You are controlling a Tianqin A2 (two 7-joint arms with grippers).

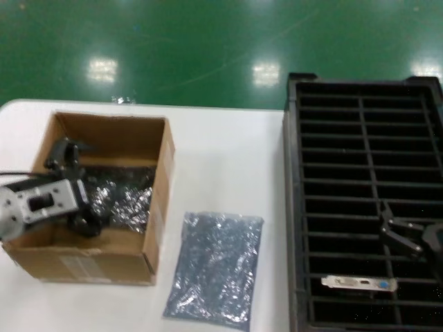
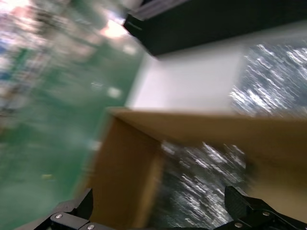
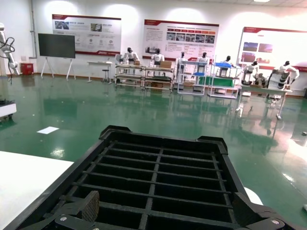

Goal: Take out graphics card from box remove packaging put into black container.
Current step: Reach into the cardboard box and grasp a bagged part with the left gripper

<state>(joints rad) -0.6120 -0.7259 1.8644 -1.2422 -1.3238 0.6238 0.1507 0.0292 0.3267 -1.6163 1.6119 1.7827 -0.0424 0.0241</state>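
Left gripper [image 1: 73, 190]: fingers spread, lowered inside the box [image 1: 104, 259] over the bagged graphics card [image 1: 121, 197]. Bag to be pinched by one edge, lifted straight. Right gripper [image 1: 408, 235]: open, idle over the black container [image 1: 294, 207].

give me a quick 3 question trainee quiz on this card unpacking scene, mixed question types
1. True or false: the left gripper is over the black slotted plastic tray.
2. Where does the flat crinkly grey-blue plastic bag outside the carton lie?
A. in the tray
B. on the white table, between the brown cardboard carton and the tray
3. Fill in: the silver metal bracket with a blue port sits in a ___ slot.

Key: 1 false, it is in the carton; 2 B; 3 tray, near the right gripper.
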